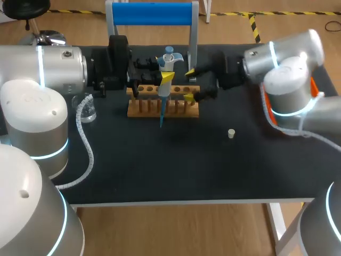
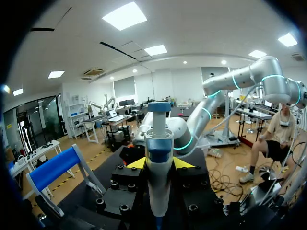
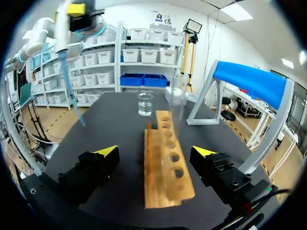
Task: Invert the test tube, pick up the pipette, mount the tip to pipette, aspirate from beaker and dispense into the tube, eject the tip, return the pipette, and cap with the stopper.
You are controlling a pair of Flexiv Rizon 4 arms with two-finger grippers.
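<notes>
Head view: left gripper (image 1: 166, 78) clamped the pipette (image 1: 167, 63) at upper centre, over the wooden rack (image 1: 162, 108). Right gripper (image 1: 189, 84) was spread open by the rack's right end. Beaker (image 1: 88, 111) at left, stopper (image 1: 231, 133) right of centre. Left wrist: pipette pinched between both fingers. Right wrist: fingers apart (rack between them, untouched), beaker beyond the rack.

Left gripper (image 1: 166, 78) holds the pipette (image 1: 168, 58) upright — by the wooden rack (image 1: 143, 110).

White-and-blue pipette (image 1: 167, 69), tan wooden rack (image 1: 162, 107), black table (image 1: 160, 165), cream stopper (image 1: 231, 133)
</notes>
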